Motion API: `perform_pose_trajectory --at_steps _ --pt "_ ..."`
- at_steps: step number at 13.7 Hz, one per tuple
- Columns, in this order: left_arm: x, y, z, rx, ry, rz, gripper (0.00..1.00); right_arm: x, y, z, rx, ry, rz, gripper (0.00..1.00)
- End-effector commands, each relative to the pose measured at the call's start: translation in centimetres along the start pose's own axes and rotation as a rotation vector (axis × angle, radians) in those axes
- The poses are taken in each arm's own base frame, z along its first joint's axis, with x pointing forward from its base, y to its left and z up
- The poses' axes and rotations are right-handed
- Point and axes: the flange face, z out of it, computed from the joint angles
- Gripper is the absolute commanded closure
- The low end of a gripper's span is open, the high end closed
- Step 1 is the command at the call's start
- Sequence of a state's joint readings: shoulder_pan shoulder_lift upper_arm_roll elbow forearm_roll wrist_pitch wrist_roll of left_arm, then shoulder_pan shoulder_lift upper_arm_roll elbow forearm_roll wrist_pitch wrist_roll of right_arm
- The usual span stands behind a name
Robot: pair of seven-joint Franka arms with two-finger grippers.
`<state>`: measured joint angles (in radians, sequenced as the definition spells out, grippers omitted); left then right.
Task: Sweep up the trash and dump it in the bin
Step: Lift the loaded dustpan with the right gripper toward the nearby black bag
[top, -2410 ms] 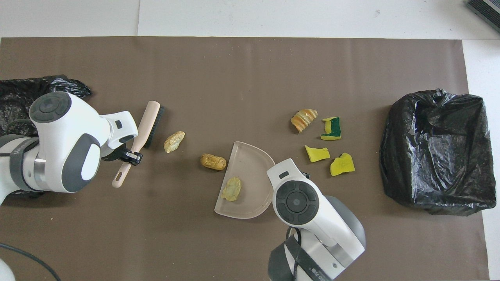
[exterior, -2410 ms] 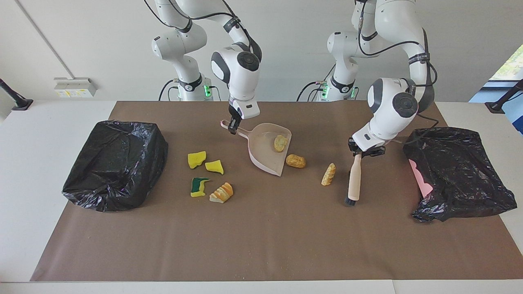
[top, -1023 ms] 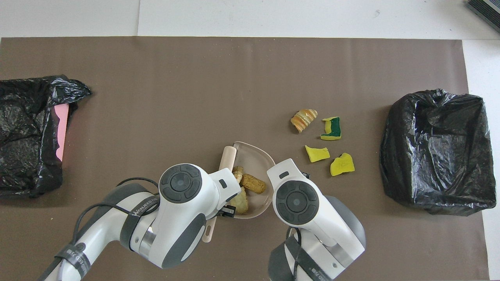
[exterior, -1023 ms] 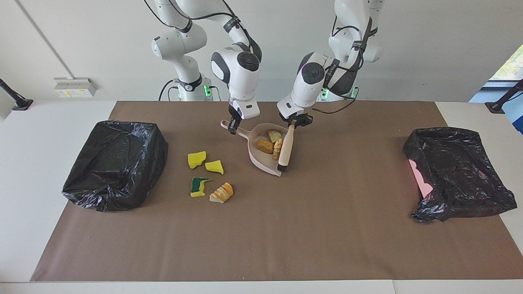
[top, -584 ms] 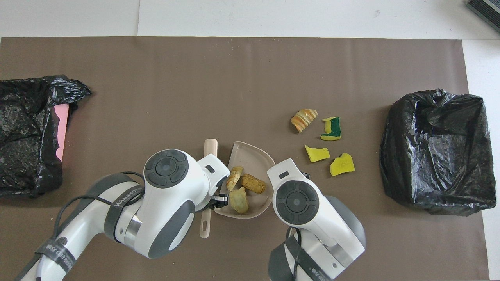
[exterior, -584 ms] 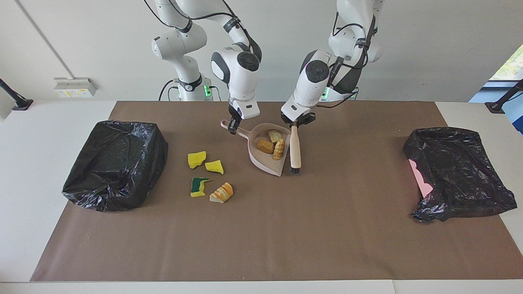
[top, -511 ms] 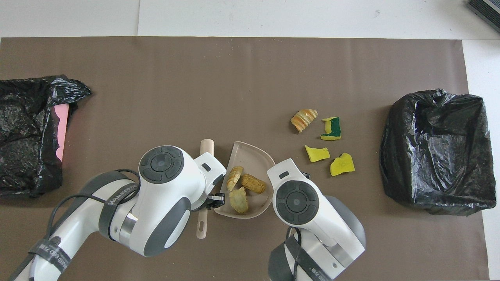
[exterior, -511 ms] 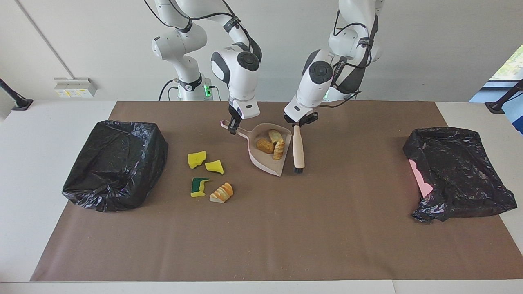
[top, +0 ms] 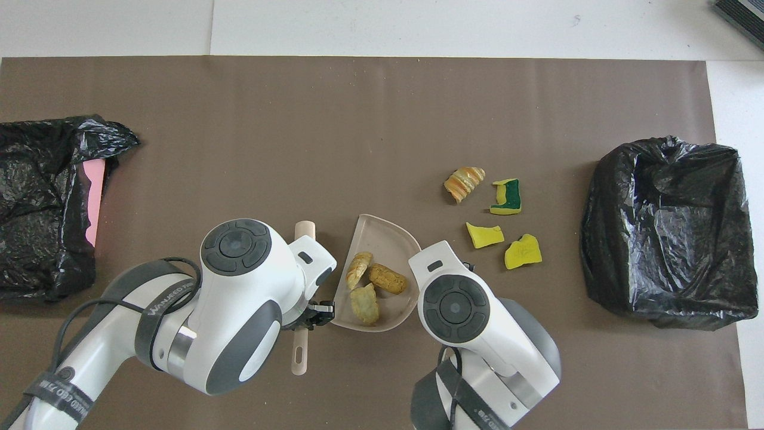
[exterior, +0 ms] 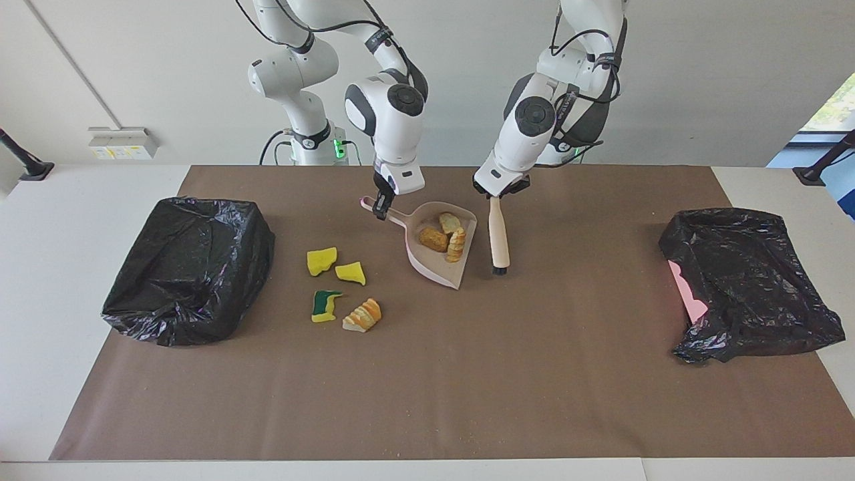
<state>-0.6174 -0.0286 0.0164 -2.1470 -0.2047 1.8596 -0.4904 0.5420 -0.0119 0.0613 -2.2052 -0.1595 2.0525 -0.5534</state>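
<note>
1. Brown paper (exterior: 427, 374) covers our white table (exterior: 60, 267), with a plain pale wall above it.
2. Our left gripper (exterior: 495, 194) is clamped on the brush (exterior: 497, 235) handle. Since half a second ago the brush has drawn away from the dustpan (exterior: 427, 260) toward the left arm's end; it now stands apart from the pan's open edge, bristles down near the paper.
3. Our right gripper (exterior: 381, 206) stays closed on the dustpan handle, and the pan has not shifted.
4. Three bread chunks (exterior: 445, 237) lie in the pan, as before.
5. Two yellow sponge pieces (exterior: 336, 265), the green-backed sponge (exterior: 324, 304) and the striped pastry (exterior: 363, 315) lie unmoved on the paper, between the pan and the bin (exterior: 190, 267).
6. That black-bagged bin sits at the right arm's end. A crumpled black bag (exterior: 748, 284) with a pink edge showing lies at the left arm's end.
</note>
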Motion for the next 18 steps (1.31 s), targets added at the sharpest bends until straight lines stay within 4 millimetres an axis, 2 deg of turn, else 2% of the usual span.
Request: perform_pose_trajectory --at_steps 1,4,7,10,11,14,16,18 --pt "-1.5 -0.9 0.2 -0.001 0.009 -0.029 1.0 -2.8 2.0 -3.4 -0.006 -0.018 0.045 1.0" --pt "-3.3 -0.5 1.5 -0.003 0.039 -0.062 1.0 -8.2 4.9 -6.7 0.011 -0.031 0.066 1.0" --pt "-7.9 1.9 3.7 -0.018 0.105 -0.103 1.0 -15.6 8.8 -10.0 -0.012 0.013 0.123 1.0" --pt "-13.0 5.2 6.1 0.007 0.112 -0.088 1.0 -23.6 13.5 -13.0 -0.026 0.038 0.201 1.0" --pt "-14.4 6.2 7.2 0.011 0.12 -0.088 1.0 -26.2 14.9 -13.4 -0.034 0.04 0.213 1.0" --pt "-18.7 8.3 11.1 0.013 0.148 -0.059 1.0 -34.1 17.8 -12.5 -0.036 0.037 0.243 1.0" --pt "-19.9 8.9 12.2 0.007 0.158 -0.059 1.0 -39.9 18.9 -11.6 -0.045 0.036 0.214 1.0" --pt "-20.5 8.8 12.9 0.021 0.154 -0.047 1.0 -44.8 19.4 -11.1 -0.068 0.019 0.187 1.0"
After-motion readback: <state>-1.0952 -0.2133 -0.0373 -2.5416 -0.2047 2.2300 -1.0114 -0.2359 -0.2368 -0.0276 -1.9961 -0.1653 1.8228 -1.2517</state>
